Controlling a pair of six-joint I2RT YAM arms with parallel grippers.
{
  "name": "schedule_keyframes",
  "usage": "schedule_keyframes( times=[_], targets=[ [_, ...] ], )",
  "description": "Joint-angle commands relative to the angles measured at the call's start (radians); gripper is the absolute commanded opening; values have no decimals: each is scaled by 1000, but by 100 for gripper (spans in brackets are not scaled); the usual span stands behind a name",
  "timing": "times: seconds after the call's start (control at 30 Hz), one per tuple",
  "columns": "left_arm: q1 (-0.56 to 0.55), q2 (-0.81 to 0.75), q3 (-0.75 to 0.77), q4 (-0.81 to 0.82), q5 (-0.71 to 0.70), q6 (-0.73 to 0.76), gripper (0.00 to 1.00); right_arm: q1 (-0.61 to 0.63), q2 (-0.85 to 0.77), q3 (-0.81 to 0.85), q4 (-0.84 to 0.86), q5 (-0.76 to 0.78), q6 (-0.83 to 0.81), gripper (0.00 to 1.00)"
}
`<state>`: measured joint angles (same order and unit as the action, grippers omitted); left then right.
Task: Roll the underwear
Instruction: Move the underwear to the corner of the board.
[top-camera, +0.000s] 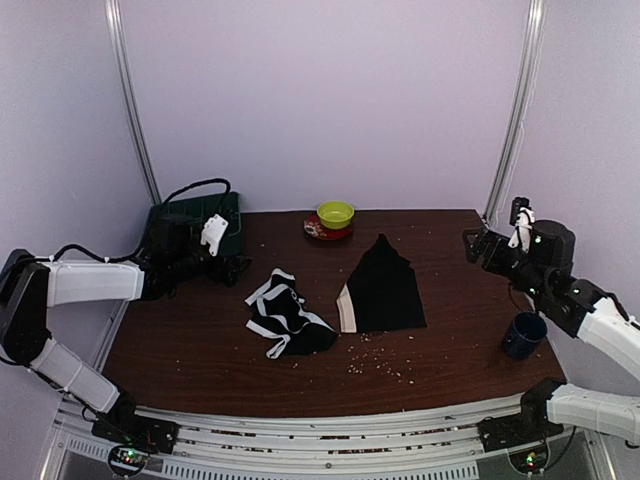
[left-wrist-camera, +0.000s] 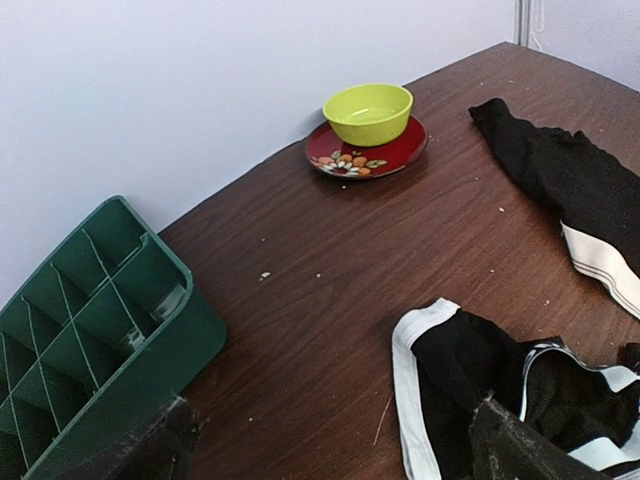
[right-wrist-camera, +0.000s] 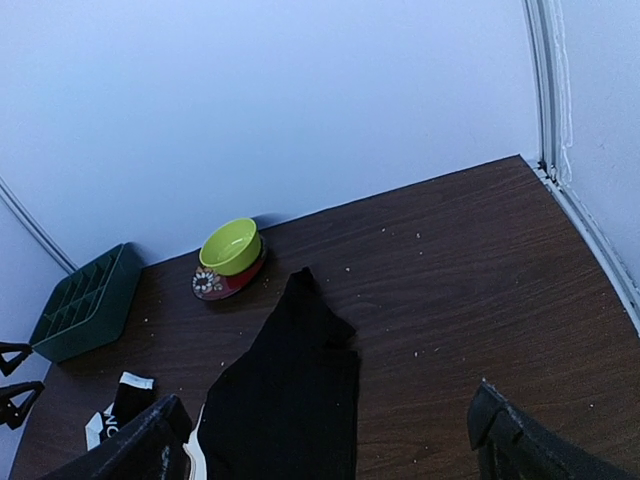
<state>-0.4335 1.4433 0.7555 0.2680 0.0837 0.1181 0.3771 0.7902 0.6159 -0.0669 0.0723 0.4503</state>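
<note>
Left white-and-black arm (top-camera: 90, 282) stretched low, inward; left black two-finger gripper (top-camera: 240, 267) spread wide. Right white-and-black arm (top-camera: 605, 325) bent, raised; right black two-finger gripper (top-camera: 471, 247) spread wide.

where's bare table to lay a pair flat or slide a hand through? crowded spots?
Free: back right of the table, between the plain black underwear and the right edge; the front strip, crumbs only; left, between the green tray and the strappy underwear. Crowded: centre, where both garments nearly meet; back centre, bowl on saucer.
</note>
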Motion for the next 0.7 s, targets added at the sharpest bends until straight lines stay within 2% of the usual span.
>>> schedule_keyframes(
  times=[0.0,0.27,0.43,0.67],
  targets=[
    [5,-3,29,7,67,45,98,31,71,11,27,-47,-31,100],
    [4,0,38,-8,75,56,98,201,300,126,7,112,-79,100],
    [4,22,40,-4,79,61,98,311,581,294,-43,207,-119,100],
    [5,31,35,2,85,70,98,400,914,547,-117,246,-166,100]
  ],
)
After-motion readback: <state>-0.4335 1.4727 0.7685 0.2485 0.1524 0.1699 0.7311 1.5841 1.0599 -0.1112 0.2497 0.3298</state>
